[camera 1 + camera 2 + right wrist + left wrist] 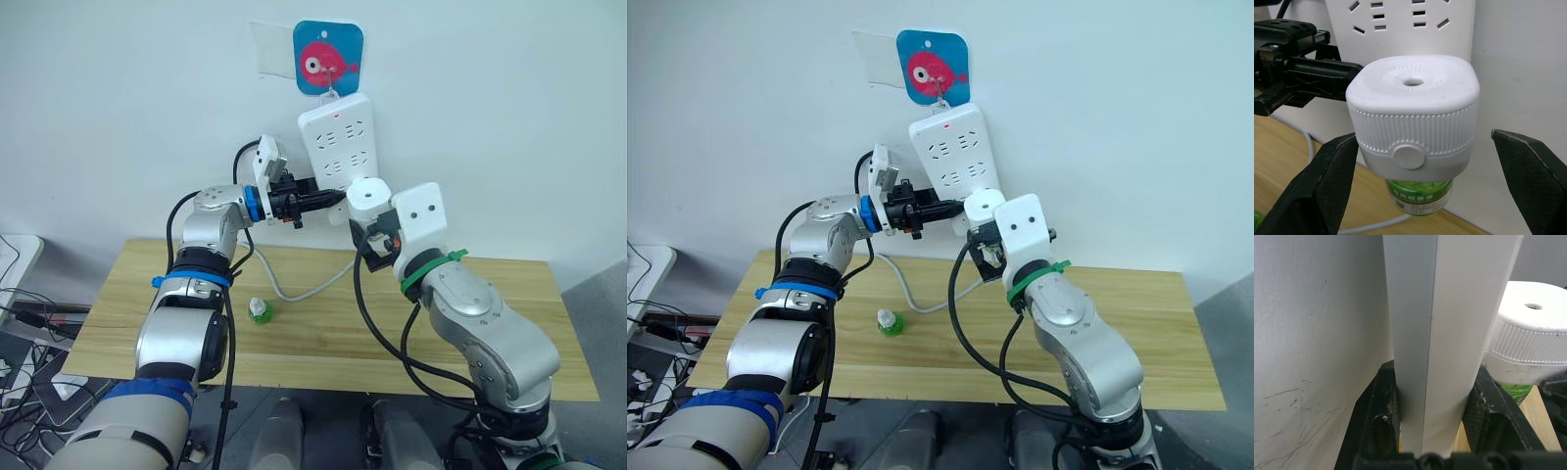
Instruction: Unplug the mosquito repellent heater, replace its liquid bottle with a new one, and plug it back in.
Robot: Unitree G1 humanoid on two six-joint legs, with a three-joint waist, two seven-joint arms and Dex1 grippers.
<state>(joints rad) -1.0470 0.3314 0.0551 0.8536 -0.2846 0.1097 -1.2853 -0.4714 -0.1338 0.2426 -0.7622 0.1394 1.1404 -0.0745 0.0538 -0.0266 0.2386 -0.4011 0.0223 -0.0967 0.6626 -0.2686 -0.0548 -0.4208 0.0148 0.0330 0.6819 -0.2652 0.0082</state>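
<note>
Right gripper [1422, 186] stands open, one finger on each side of the mosquito repellent heater [1413, 115], neither touching; the heater sits on the power strip [338, 147], green bottle [1418, 196] screwed in beneath. Left gripper [1432, 423] is clamped across the strip's edge, just beside the heater. A second green bottle [259, 311] waits on the table [323, 343]. Judgement: final plug-in stage, or unplugging not yet begun; I cannot tell which.

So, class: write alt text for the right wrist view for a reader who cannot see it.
A white mosquito repellent heater with a green liquid bottle beneath it sits plugged into a white power strip, between the open black fingers of the right gripper. The left gripper grips the strip's edge.
</note>
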